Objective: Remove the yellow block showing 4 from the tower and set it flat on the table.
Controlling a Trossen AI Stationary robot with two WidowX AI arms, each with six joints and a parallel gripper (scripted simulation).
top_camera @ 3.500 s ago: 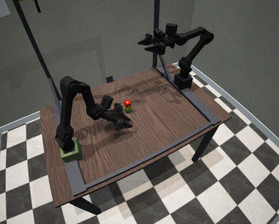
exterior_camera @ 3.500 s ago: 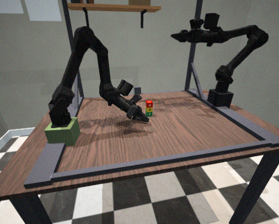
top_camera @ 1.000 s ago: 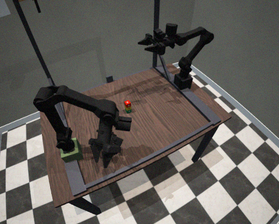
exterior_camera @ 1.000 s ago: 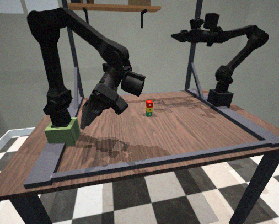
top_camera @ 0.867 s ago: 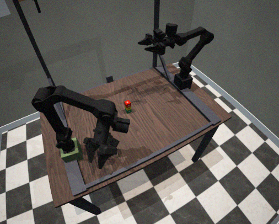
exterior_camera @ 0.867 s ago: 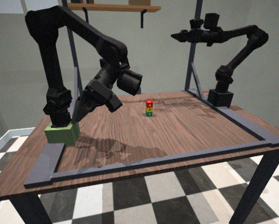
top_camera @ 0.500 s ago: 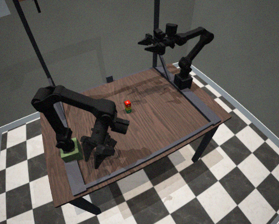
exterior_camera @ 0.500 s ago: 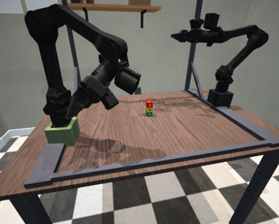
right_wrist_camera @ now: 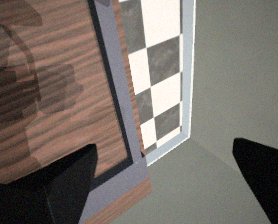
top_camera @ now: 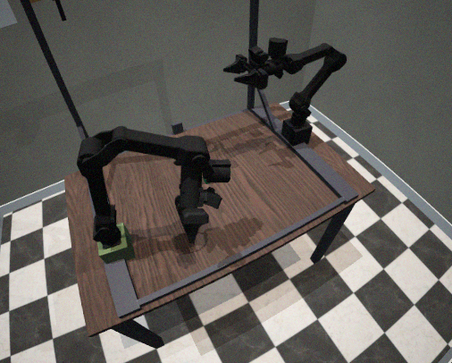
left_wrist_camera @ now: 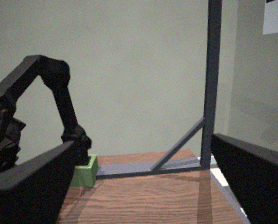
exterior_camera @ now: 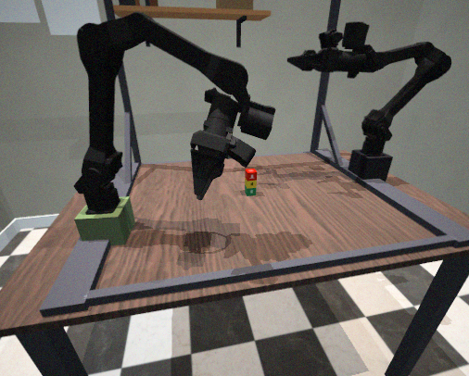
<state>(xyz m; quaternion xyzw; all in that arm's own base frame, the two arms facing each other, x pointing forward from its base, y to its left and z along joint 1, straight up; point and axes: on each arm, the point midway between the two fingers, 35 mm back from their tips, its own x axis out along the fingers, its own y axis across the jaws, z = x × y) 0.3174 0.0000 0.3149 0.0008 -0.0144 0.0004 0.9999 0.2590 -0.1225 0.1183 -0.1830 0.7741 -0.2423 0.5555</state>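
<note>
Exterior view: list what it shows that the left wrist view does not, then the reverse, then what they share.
Exterior only: the tower, with red block on top, yellow block showing 4 in the middle and green block at the bottom; also the left arm's dark base and the wooden shelf.

Left wrist only: the two separate fingers of the open left tool, seen from behind with a gap between.

Both: the right arm, its green mount and the wooden table.

3-block tower (exterior_camera: 250, 183) — on table (top_camera: 277, 197) (exterior_camera: 297, 213) | between 2 arm bases — stacked upright
</note>
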